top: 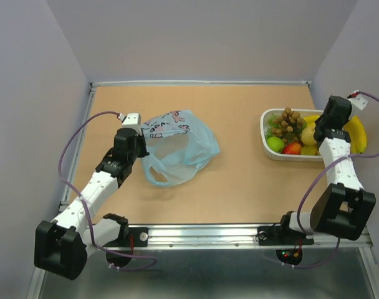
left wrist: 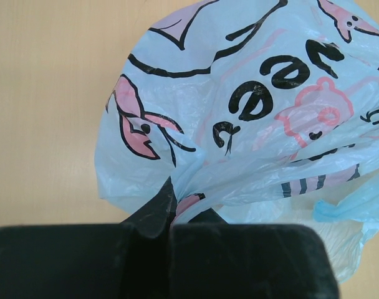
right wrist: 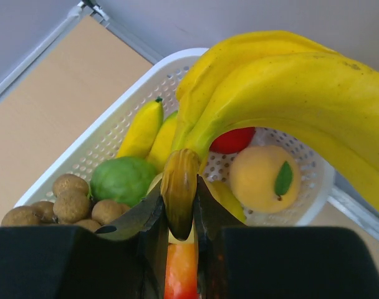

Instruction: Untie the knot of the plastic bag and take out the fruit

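The light blue plastic bag with pink-and-dark prints lies on the table left of centre. One loop handle lies spread open, and no knot shows. My left gripper is shut on the bag's edge, and the bag fills much of the left wrist view. My right gripper hangs over the white basket, shut on the brown stem of a yellow banana bunch. In the basket lie a brown grape-like bunch, a green fruit and a pale yellow piece.
The basket stands at the right, close to the side wall. It also holds a red fruit, a peach-like fruit and small bananas. Walls enclose the table at the back and on both sides.
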Robot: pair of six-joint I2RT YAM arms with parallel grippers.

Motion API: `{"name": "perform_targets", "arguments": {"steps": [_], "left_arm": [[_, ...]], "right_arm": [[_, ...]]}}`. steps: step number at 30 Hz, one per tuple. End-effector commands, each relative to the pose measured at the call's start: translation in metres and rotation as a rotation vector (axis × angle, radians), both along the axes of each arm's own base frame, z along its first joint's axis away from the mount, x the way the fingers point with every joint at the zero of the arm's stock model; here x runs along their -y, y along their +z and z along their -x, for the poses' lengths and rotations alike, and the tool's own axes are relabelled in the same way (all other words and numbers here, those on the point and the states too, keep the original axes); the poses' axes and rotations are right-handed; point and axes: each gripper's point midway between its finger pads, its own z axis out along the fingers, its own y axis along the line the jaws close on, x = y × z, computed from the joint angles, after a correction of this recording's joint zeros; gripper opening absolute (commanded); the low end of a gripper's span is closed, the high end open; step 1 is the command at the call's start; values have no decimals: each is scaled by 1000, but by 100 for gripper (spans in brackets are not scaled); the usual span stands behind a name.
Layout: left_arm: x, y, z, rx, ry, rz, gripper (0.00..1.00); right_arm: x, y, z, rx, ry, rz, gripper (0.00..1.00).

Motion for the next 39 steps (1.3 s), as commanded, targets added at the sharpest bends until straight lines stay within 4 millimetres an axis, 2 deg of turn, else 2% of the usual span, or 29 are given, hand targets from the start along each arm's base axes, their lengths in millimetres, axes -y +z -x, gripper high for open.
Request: {"name": "perform_targets", "arguments": {"steps": [1, 2, 3, 5, 9, 12, 13, 14, 16, 17, 18, 19, 20, 22, 25, 26, 29, 32, 33, 35, 36, 37, 38, 39], "left_arm": [[0, 15, -4, 60, -10, 7, 0], [1, 14, -3, 60, -14, 8, 0], [1, 13, -3, 56, -16, 10, 0], [2, 12, -3, 53, -22, 10, 0], [5, 14, -5, 69, -30, 25, 0], [6, 12, -4, 66, -33, 31, 0], [7, 11, -4, 66, -36, 31, 0], [7, 12, -4, 69, -37, 34, 0], [7, 10, -4, 68, -37, 38, 0], [8, 11, -4, 69, -41, 41, 0], [9, 10, -4, 68, -43, 43, 0], [10, 13, -4, 76, -47, 47, 0], [10, 12, -3, 74, -51, 49, 0], [11, 12, -3, 73, -57, 52, 0], [14, 15, -2, 76, -73, 63, 0], [16, 14, 0, 69, -79, 73, 0], [20, 17, 4, 62, -80, 110, 0], [26, 24, 8, 60, -102, 150, 2], [26, 24, 11, 48, -101, 159, 10], [26, 27, 16, 44, -106, 166, 23], [27, 33, 17, 52, -111, 169, 39], [26, 36, 21, 53, -115, 169, 46], [25, 42, 22, 63, -118, 166, 58], [25, 47, 23, 70, -117, 167, 64]], "right_arm": [[14, 34, -36, 194, -58, -24, 1], [18, 19, -44, 167, -75, -39, 1], [19, 24, -50, 193, -85, -55, 1], [23, 10, -59, 185, -112, -85, 1], [31, -3, -65, 218, -183, -116, 1], [30, -16, -73, 207, -175, -131, 6], [30, -22, -76, 196, -168, -139, 11], [26, -23, -79, 197, -150, -152, 24], [22, -21, -79, 209, -133, -171, 44], [16, -23, -78, 206, -110, -185, 68], [12, -21, -77, 212, -100, -188, 80], [7, -11, -75, 233, -85, -185, 96], [3, -9, -73, 234, -70, -186, 100], [-4, 2, -70, 252, -41, -180, 100], [-16, 33, -58, 314, 7, -166, 100], [-21, 52, -51, 355, 28, -158, 100], [-32, 71, -34, 383, 74, -145, 100], [-57, 105, -11, 438, 213, -113, 100], [-64, 125, 4, 476, 250, -74, 100], [-75, 137, 22, 498, 297, -46, 100], [-82, 144, 30, 511, 331, -34, 100], [-89, 164, 51, 561, 352, 8, 100], [-95, 168, 60, 575, 375, 19, 100], [-99, 177, 72, 598, 392, 49, 100]]}}
